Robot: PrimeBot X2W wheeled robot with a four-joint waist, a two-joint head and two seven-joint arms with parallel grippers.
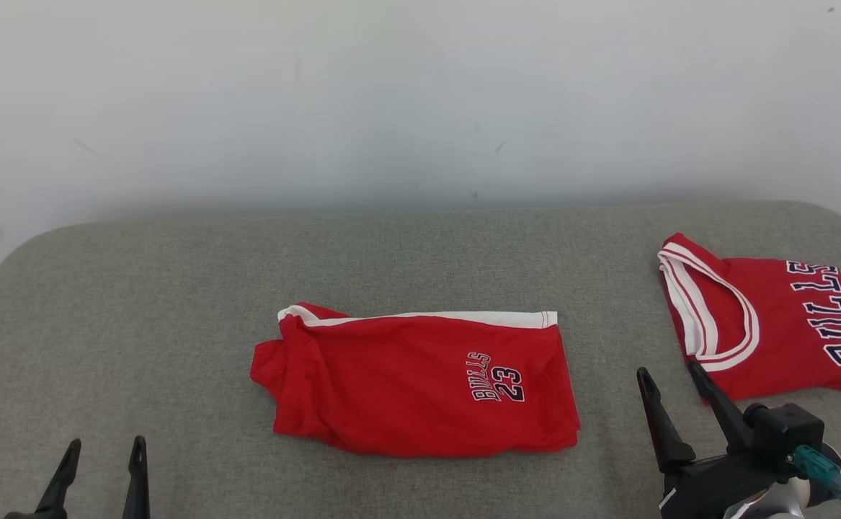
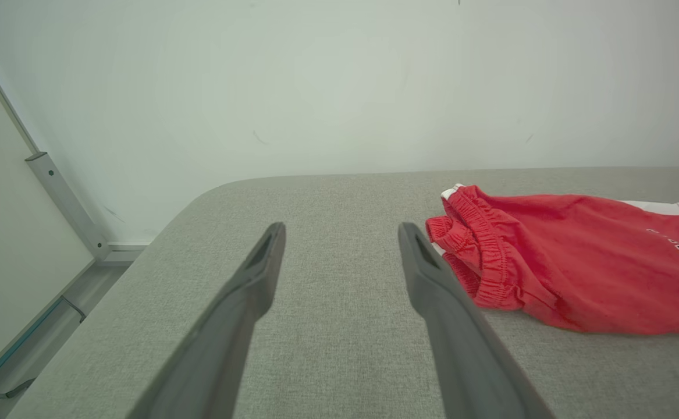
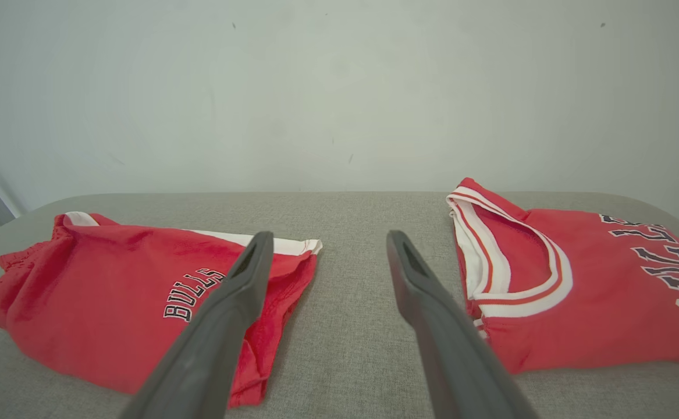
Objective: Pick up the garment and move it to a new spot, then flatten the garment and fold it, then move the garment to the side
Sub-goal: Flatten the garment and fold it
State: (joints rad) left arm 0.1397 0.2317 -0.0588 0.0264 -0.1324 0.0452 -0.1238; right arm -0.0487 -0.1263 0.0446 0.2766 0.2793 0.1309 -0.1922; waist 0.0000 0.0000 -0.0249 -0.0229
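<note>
The left end effector and right end effector stand open and empty in the head view, over the near edge of the surface, leaving the cloth unobstructed. The red shorts lie doubled over at mid-surface. The red jersey lies folded at the right edge. In the left wrist view, the shorts' elastic waistband end lies nearest, untouched. In the right wrist view, the fingers frame the gap between both garments, so we judge neither is held yet.
</note>
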